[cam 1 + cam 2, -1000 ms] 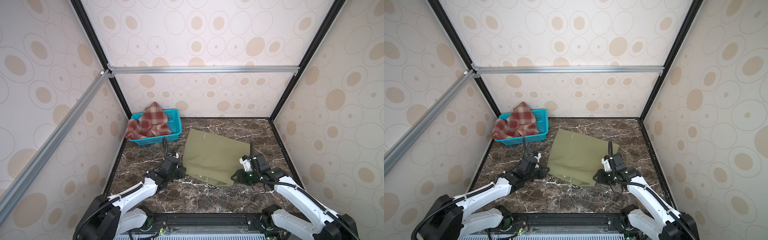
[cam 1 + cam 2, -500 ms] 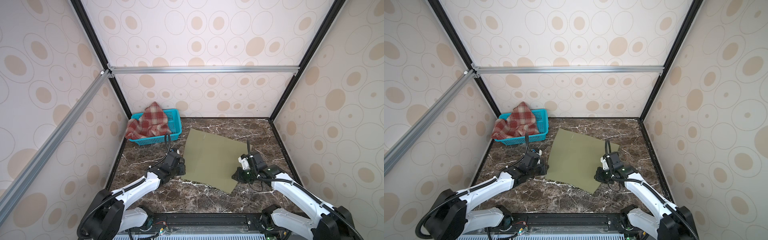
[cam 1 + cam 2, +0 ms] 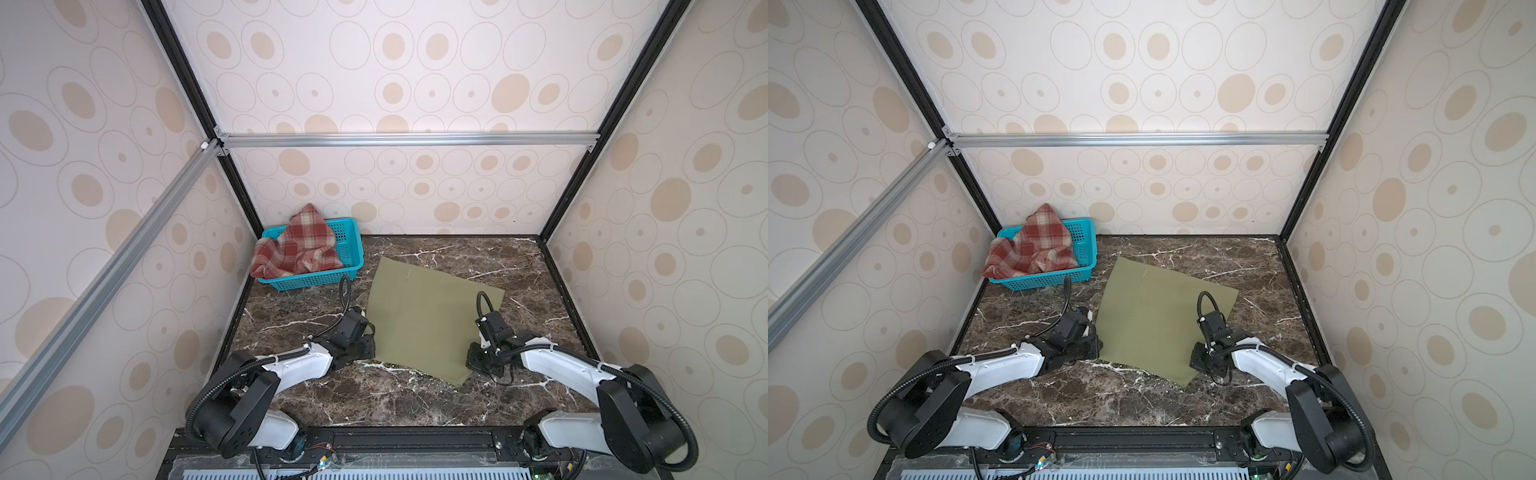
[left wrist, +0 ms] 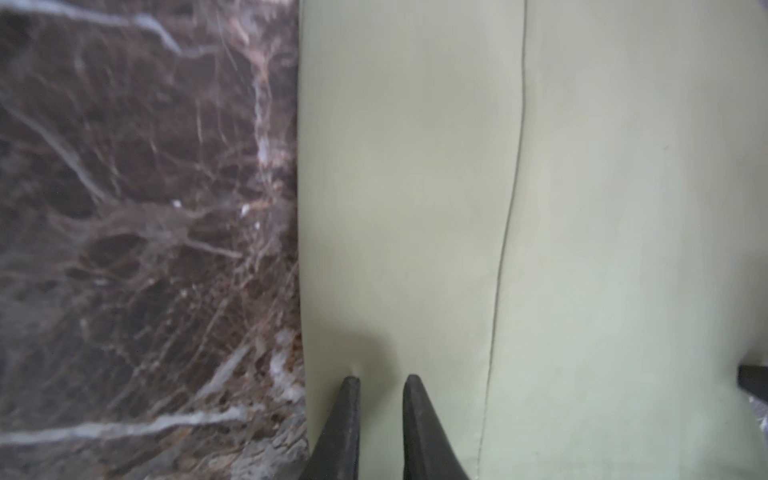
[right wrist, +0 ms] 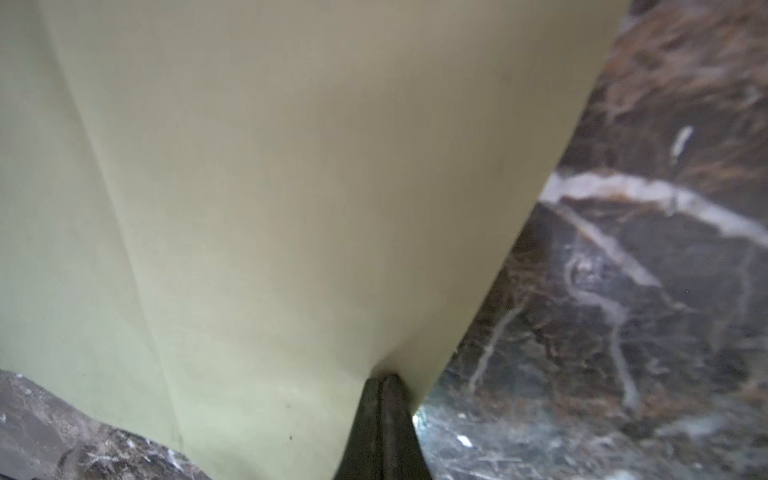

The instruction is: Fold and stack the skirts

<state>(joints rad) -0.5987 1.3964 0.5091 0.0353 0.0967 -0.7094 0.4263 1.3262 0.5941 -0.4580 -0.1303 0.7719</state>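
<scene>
Nearest me, the dark brown veined marble tabletop (image 3: 374, 399) lay bare along the front: plenty of room there. Just beyond, the left gripper (image 4: 381, 378) sat low at the near-left corner of the plain olive-green smooth skirt (image 3: 424, 320). Its jaws stood a narrow gap apart, tips just inside the straight cloth edge. I couldn't tell whether any fabric was caught between them. The right gripper (image 5: 381, 379) had its jaws pressed together, pinching the skirt's right-hand edge just up from the pointed near corner, and the cloth rose from the tips in a soft ridge.

In both top views the skirt lay spread flat at mid-table, skewed, with parts of its left and right edges hidden by the grippers. Open marble ran beside its right edge out to the black frame, and another bare band lay past its far edge up to the back wall.

Far left, the teal perforated plastic basket (image 3: 309, 282) sat in the corner, near the skirt's far-left corner but apart from it. The red-and-cream plaid woolly skirt (image 3: 301, 245) lay heaped inside, spilling over the left rim.
</scene>
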